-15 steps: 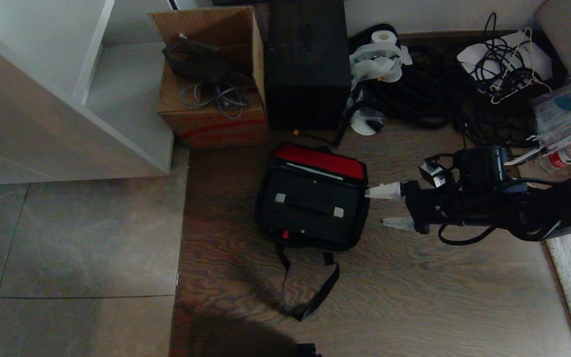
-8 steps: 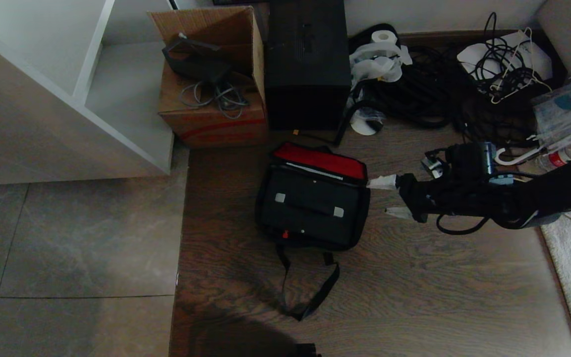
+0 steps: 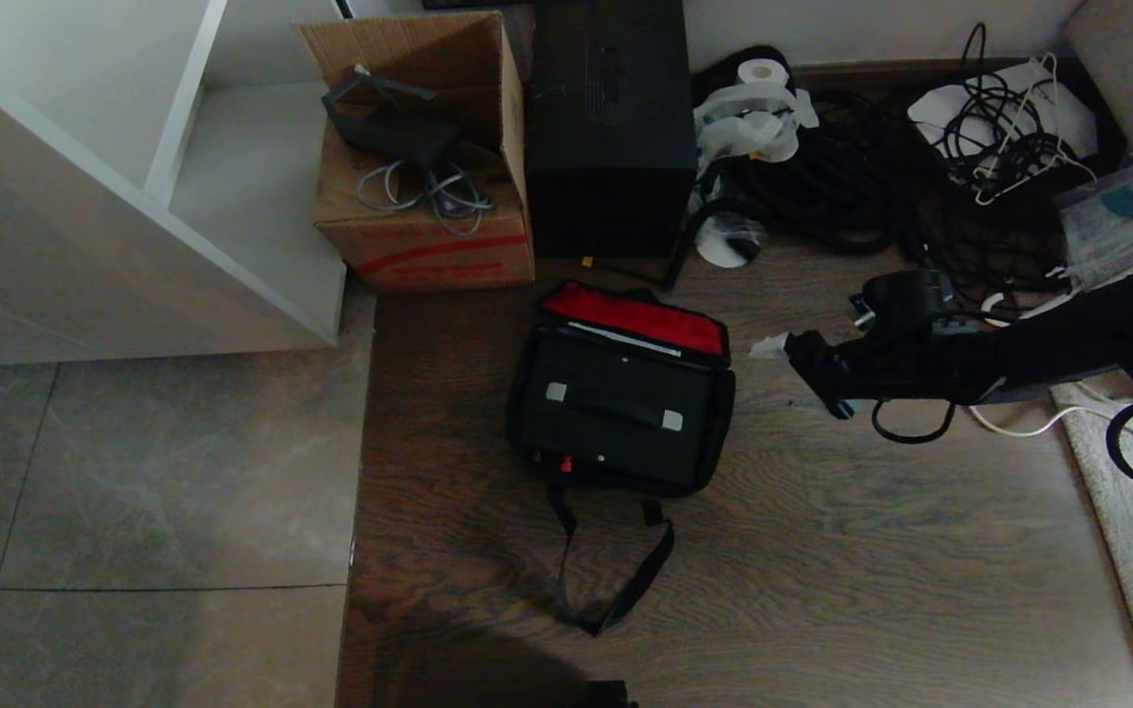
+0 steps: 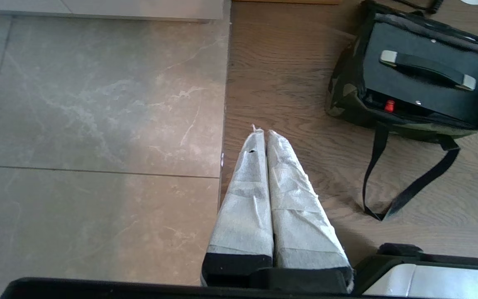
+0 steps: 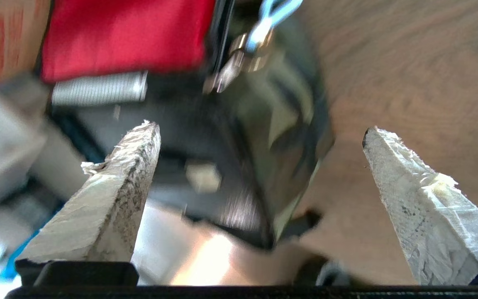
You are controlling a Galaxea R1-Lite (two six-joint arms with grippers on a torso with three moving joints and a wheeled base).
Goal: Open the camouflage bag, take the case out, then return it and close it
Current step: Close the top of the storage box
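One camouflage bag [image 3: 620,393] lies unzipped, long axis crosswise, red flap toward the wall, case [image 3: 616,408] inside; right hand [image 3: 791,376] beside it gapes wide, empty.

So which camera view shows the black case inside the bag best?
The left wrist view: the case lies sharp there, handle and red tab visible inside the open camouflage bag. The head view shows it whole but dark. The right wrist view gives only a blur.
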